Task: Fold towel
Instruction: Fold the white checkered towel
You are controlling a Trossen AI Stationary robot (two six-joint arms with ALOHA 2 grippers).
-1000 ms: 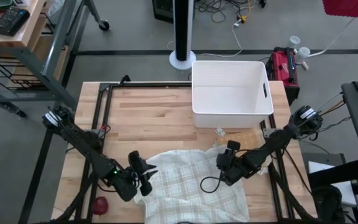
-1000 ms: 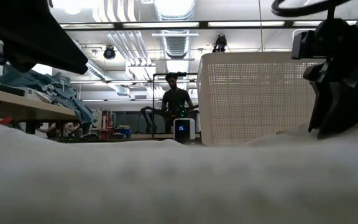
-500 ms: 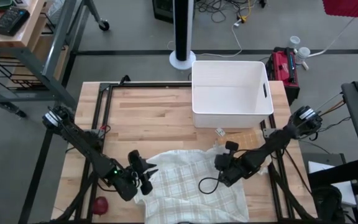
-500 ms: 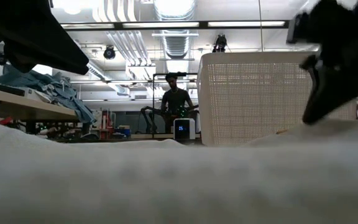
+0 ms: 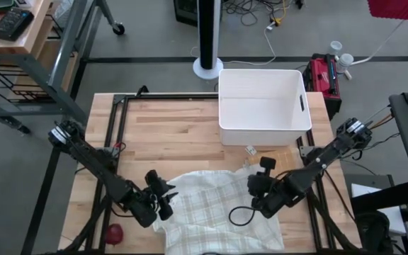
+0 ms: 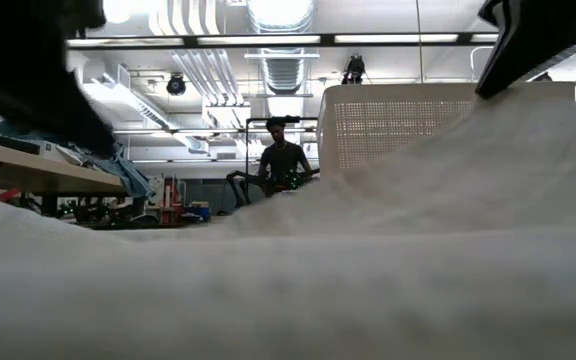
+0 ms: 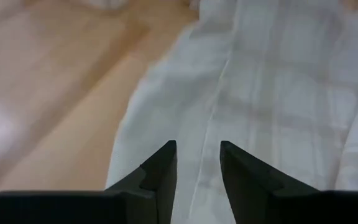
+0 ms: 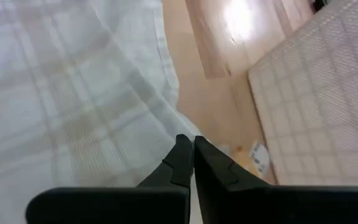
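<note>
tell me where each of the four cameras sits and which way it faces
High view: above the table, looking straight down; shows both arms, towel, white bin.
Low view: at table-top height, looking level across the towel into the room; a dark arm part at each top corner.
Left wrist view: on the left arm, looking past the left gripper, open over the towel.
Right wrist view: on the right arm; right gripper shut on the towel's edge.
All four views share the towel.

White towel [image 5: 214, 205], faint plaid; white basket [image 5: 264, 106]; light wood table [image 5: 168, 138].
</note>
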